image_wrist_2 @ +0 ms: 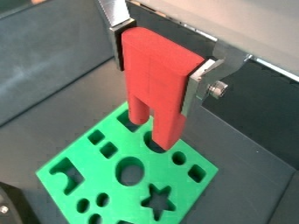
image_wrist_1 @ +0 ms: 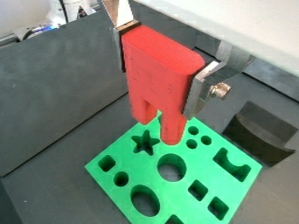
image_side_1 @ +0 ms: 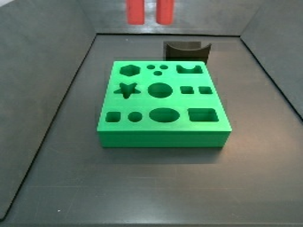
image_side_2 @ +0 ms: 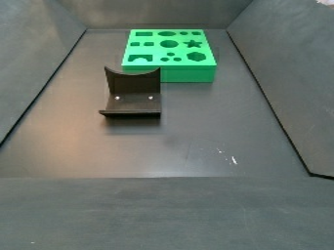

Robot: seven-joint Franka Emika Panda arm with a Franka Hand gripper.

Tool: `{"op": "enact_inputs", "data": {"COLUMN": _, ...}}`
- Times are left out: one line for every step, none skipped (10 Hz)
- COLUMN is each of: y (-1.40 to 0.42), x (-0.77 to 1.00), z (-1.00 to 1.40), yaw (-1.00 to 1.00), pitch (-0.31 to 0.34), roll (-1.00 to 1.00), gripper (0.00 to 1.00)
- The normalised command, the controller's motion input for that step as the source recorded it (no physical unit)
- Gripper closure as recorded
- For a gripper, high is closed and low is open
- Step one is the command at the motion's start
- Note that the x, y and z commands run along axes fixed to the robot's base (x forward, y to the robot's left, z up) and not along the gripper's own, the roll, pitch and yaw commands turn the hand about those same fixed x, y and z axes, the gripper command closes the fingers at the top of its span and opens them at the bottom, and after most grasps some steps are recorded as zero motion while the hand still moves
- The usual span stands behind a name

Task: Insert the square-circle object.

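- Overhead, the tool (image_wrist_1: 163, 66) hangs above the green board (image_wrist_1: 111, 162); in both wrist views its silver fingers (image_wrist_1: 212, 80) sit flat against opposite sides of a red block.
- Tool state: closed onto the square-circle object (image_wrist_1: 158, 83), a red piece with two prongs pointing down. It is gripped at its upper body, with no gap visible between plates and piece (image_wrist_2: 158, 87).
- Object position: the prong tips hover over the board's holed face without touching it. In a side view only the two prongs (image_side_1: 136, 11) show, at the 12 o'clock edge of the frame, well above the board (image_side_1: 166, 135).
- Board: a flat green slab on the dark worktop (image_side_1: 71, 151), its top cut with holes of varied shapes, among them a star, ovals, squares and small circles (image_wrist_2: 82, 157).
- Fixture (image_side_1: 186, 49): a dark bracket on the worktop, just beyond the board at about 1 o'clock in that side view. Seen from the opposite side (image_side_2: 131, 93) it stands at about 7 o'clock from the board (image_side_2: 170, 73), apart from it, its upright showing a curved notch.
- Walls: dark panels enclose the worktop (image_side_2: 183, 146) on all four sides.
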Motion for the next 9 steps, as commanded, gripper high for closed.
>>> {"op": "enact_inputs", "data": {"y": -0.2, "x": -0.1, "z": -1.0, "yaw": 0.03, "pitch": 0.0, "roll": 0.0, "gripper": 1.0}}
{"op": "enact_inputs", "data": {"y": -0.15, "x": -0.14, "z": -1.0, "yaw": 0.0, "pitch": -0.001, "roll": 0.0, "gripper": 1.0}}
{"op": "enact_inputs", "data": {"y": -0.13, "x": -0.12, "z": -1.0, "yaw": 0.05, "pitch": 0.0, "roll": 0.0, "gripper": 1.0}}
{"op": "enact_inputs", "data": {"y": -0.15, "x": -0.11, "z": -1.0, "yaw": 0.07, "pitch": 0.0, "roll": 0.0, "gripper": 1.0}}
{"op": "enact_inputs", "data": {"y": -0.16, "x": -0.13, "z": -1.0, "yaw": 0.06, "pitch": 0.0, "roll": 0.0, "gripper": 1.0}}
{"op": "enact_inputs", "data": {"y": -0.24, "x": -0.14, "z": -1.0, "yaw": 0.0, "pitch": 0.0, "roll": 0.0, "gripper": 1.0}}
{"op": "enact_inputs", "data": {"y": -0.26, "x": -0.12, "z": -1.0, "yaw": 0.01, "pitch": 0.0, "roll": 0.0, "gripper": 1.0}}
{"op": "enact_inputs", "data": {"y": -0.29, "x": -0.11, "z": -1.0, "yaw": 0.01, "pitch": 0.0, "roll": 0.0, "gripper": 1.0}}
{"op": "enact_inputs", "data": {"y": -0.27, "x": -0.11, "z": -1.0, "yaw": 0.01, "pitch": 0.0, "roll": 0.0, "gripper": 1.0}}
